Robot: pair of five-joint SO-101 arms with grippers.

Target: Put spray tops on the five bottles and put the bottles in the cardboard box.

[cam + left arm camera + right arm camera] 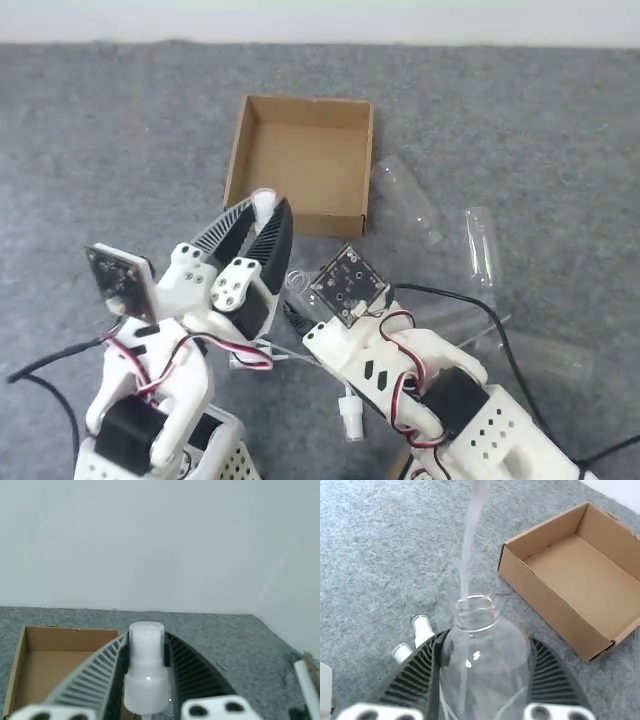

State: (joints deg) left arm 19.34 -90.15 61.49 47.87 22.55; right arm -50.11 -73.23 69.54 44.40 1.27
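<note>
My left jaws are clenched on a spray top [146,672]. One ribbed jaw presses each side of its white collar, and its head stands out just above the tips. The long axis of the spray top stands upright, across the jaws. The head end is the upper one, level with the cardboard box's near wall in the high view, where the spray top [263,203] shows as a white cap between the dark tips. Its thin dip tube [471,540] hangs down from the other end.

My right jaws are grasping a clear bottle [481,655] around its shoulder, one jaw on each side. The bottle's long axis stands across these jaws, and its threaded neck and open mouth point up above the tips. In the right wrist view the dip tube comes down from above to the rim of that mouth. A faint line of it carries on inside the glassy wall, so the lower end of the tube sits in the bottle. The bottle [297,281] is on the near side of the box, a little farther from it than the spray top.

The box sits open-topped on the grey bench [120,150], its bare brown floor showing. Other bottles [408,203] lie on their sides beside the box, on my right arm's side. Loose spray tops [422,629] lie on the bench near the held bottle, farther from the box than it is.
</note>
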